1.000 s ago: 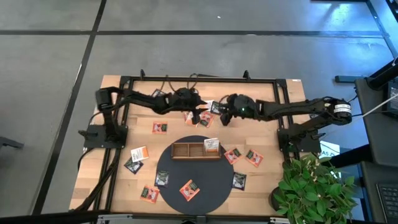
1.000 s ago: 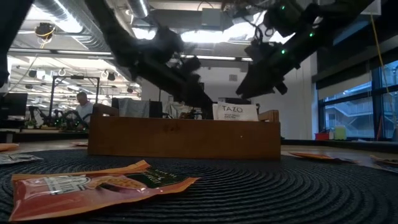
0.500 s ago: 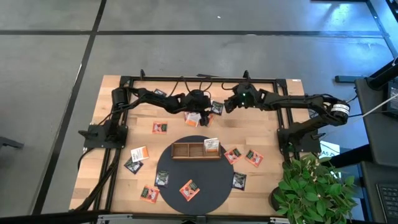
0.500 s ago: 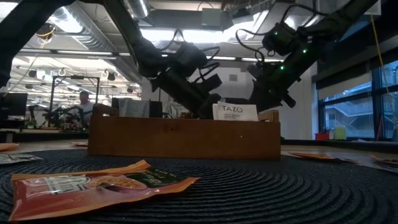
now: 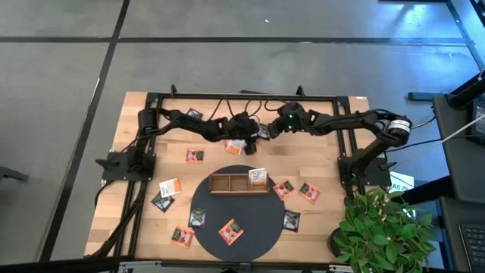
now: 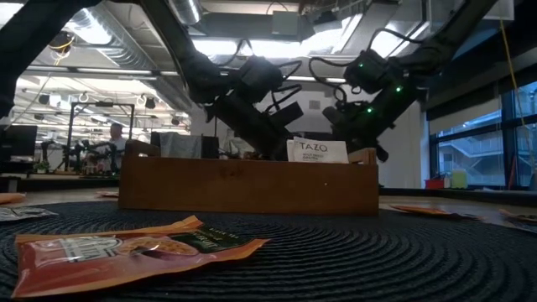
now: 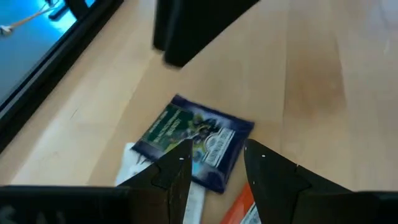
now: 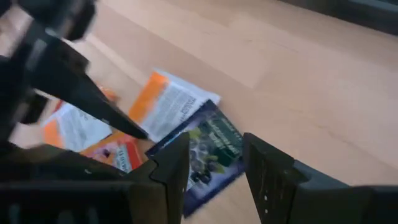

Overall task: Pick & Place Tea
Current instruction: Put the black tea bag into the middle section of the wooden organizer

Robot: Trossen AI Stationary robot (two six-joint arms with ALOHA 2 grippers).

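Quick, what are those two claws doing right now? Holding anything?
Left gripper: open, empty, above a dark blue tea sachet.
Right gripper: open, empty, above that same sachet.

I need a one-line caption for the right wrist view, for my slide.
Right gripper, fingers open, above a dark blue tea sachet lying beside white-and-orange sachets on the wooden table.

From my remote seat I see a long wooden tray (image 5: 229,184) on a round dark mat (image 5: 261,222) on the pale wooden table (image 5: 318,155), a leafy potted plant (image 5: 381,231) (table's corner) beside it.
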